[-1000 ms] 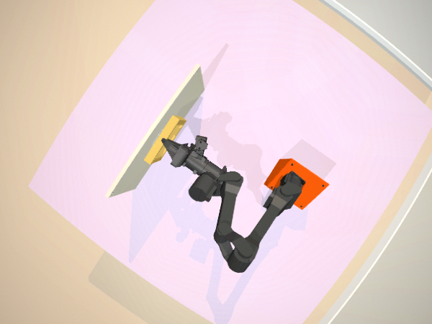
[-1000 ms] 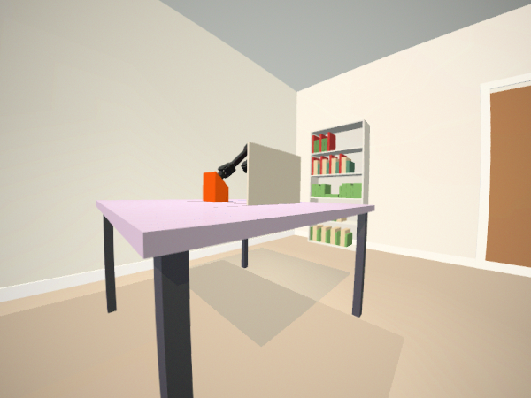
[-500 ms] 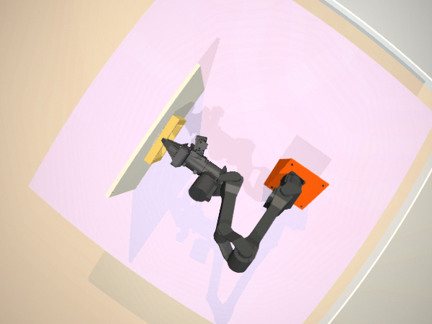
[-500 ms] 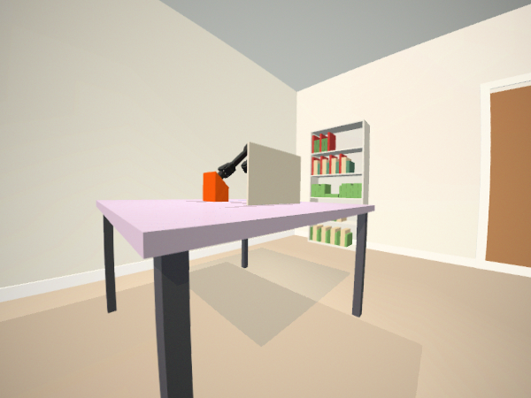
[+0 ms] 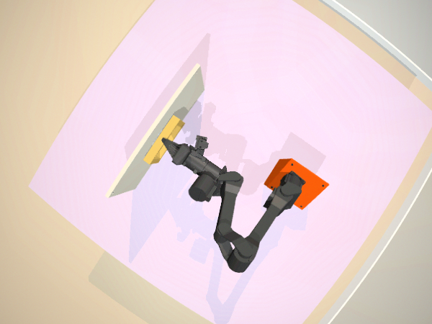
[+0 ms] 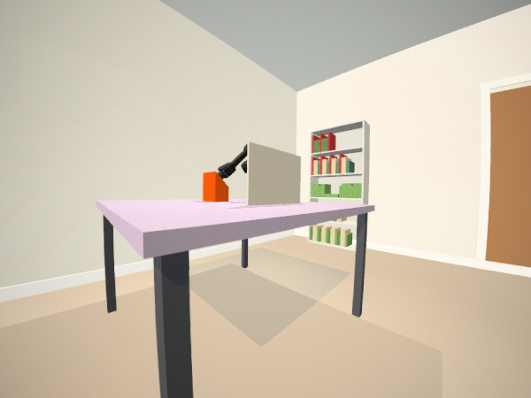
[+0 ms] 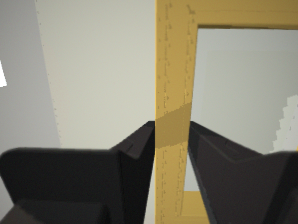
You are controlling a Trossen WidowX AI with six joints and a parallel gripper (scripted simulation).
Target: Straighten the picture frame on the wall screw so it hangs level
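One pink table [image 6: 186,221] | bookshelf [image 6: 365,159] | brown door [image 6: 509,177]

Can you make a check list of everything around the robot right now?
Surface: pink table, dark legs.
Job's things: yellow picture frame hanging on a beige wall board; screw hidden.
Clutter: nothing seen.
Tool: tool shut on the frame's side bar, one finger on each side.
Cables: nothing seen.
Surroundings: orange base under the arm, bookshelf with books, brown door, tan floor.
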